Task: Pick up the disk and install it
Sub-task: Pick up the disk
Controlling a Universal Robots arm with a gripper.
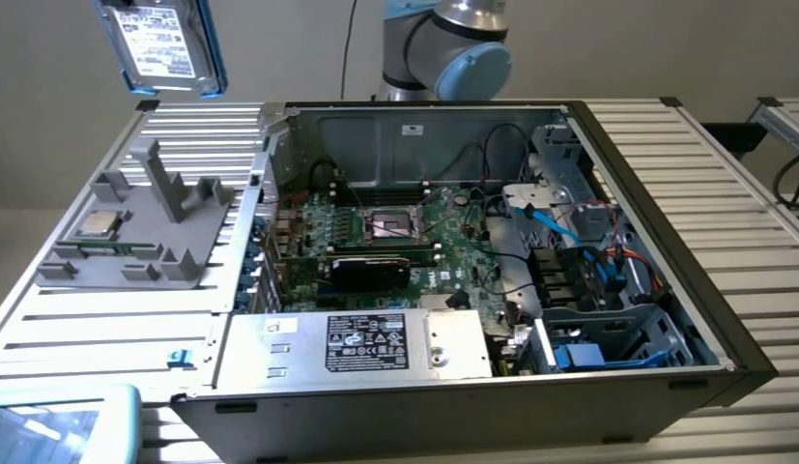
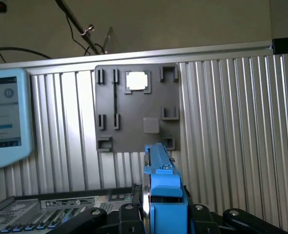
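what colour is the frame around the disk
Bright blue, around the silver-grey disk; the carrier shows best in the wrist view.

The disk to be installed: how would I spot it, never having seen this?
Find the big open computer case on the ribbed metal table. Look above the grey plastic stand on the exterior view's left: the disk hangs in the air there. It is the flat silver slab with a white label and bright blue frame.

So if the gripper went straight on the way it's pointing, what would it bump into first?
Probably the grey holder plate on the ribbed table. The disk in the gripper sticks out ahead, so it would touch down first. Depth is hard to judge.
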